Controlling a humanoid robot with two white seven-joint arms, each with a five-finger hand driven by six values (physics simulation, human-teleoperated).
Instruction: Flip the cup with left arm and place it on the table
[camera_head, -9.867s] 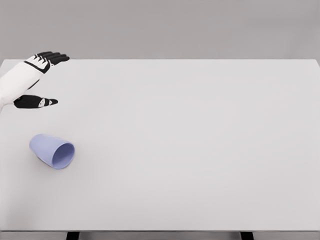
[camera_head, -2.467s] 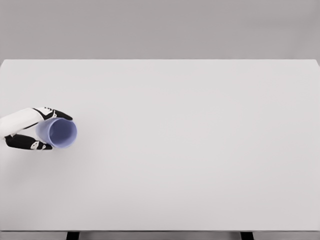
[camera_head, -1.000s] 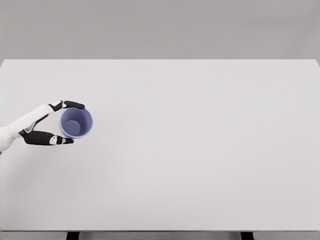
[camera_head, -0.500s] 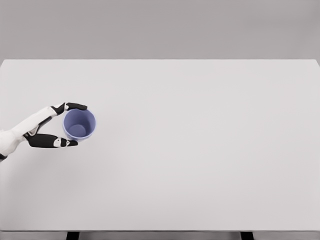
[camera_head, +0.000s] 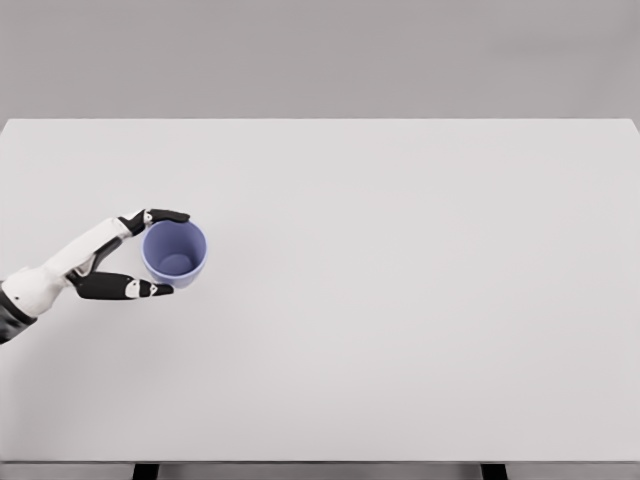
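A pale blue cup (camera_head: 175, 253) stands mouth up at the left side of the white table (camera_head: 400, 280); I look down into its hollow. My left hand (camera_head: 160, 252) comes in from the lower left and is shut on the cup. Its black fingers (camera_head: 165, 215) press the cup's far side and the thumb (camera_head: 130, 289) presses the near side. Whether the cup's base touches the table I cannot tell. The right arm is out of view.
The table's front edge runs along the bottom of the head view, with two dark legs (camera_head: 146, 470) below it. A grey wall (camera_head: 320, 55) stands behind the table.
The left hand picked the cup up from lying on its side and turned it mouth up. Over the last second, hand and cup shifted slightly right and toward me.
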